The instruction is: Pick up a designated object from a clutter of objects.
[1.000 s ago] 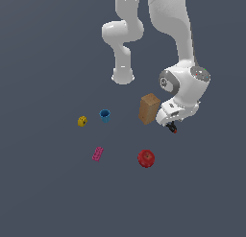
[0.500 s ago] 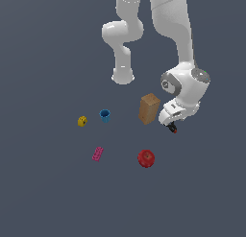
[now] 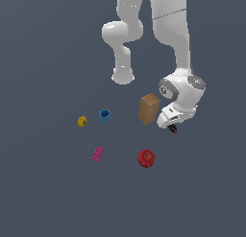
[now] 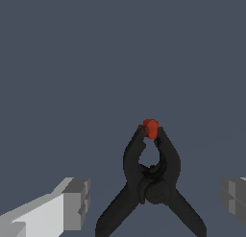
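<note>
White and bulky, the Panda arm (image 3: 168, 29) is the largest thing in the exterior view, dropping from the top edge to a rounded wrist on the exterior view's right of the clutter. Everything rests on a plain dark grey-blue floor (image 3: 48, 193) whose edges and corners lie outside both views, so places can only be given relative to the other things.

At the arm's lower end, the gripper (image 3: 169, 122) hangs low over the floor. In the wrist view its two grey fingers (image 4: 77, 202) stand wide apart, one on each side of the clamp and well clear of it, so the jaws are open and hold nothing.

Next in size, the brown box (image 3: 149, 108) stands upright just beside the gripper, on the exterior view's left of it. The red apple (image 3: 146, 158) lies nearer the camera than the box and apart from it. The pink flat brick (image 3: 98, 154) lies farther toward the exterior view's left, roughly level with the apple. The blue cup (image 3: 104, 115) stands left of the box, with the yellow block (image 3: 82, 121) near it, farther left again.

Smallest is the black clamp (image 4: 151, 183). It lies flat on the floor directly under the gripper, its handles splayed and its red-orange tip (image 4: 151, 128) pointing away from the fingers. In the exterior view only a dark speck with a red end shows beneath the hand.
</note>
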You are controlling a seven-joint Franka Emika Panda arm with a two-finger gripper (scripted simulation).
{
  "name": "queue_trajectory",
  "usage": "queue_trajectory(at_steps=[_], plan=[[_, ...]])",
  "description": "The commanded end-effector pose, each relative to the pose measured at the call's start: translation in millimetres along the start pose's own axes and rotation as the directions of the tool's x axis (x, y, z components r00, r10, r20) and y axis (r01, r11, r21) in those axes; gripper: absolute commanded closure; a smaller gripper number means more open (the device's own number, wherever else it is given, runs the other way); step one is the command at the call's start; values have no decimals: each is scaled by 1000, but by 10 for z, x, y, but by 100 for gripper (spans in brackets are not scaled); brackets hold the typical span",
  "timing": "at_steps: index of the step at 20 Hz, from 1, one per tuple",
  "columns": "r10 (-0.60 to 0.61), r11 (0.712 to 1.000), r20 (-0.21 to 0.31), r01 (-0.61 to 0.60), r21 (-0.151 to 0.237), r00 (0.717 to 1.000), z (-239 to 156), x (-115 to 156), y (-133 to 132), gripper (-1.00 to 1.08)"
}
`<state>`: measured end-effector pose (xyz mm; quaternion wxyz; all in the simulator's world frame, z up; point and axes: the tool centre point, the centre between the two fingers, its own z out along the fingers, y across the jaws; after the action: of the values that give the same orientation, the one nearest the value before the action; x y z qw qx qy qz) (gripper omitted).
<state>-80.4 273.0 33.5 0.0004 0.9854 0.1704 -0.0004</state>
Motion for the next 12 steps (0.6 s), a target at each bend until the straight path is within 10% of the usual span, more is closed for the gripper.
queue_trajectory(at_steps=[1,7,8,12], plan=[[0,1000,-1,0,0,1000,104,-2,-4,-92],[0,1000,-1,0,0,1000,202,2,-7,-92],[0,1000,-1,0,0,1000,202,2,-7,108],[0,1000,-1,0,0,1000,202,2,-7,108]])
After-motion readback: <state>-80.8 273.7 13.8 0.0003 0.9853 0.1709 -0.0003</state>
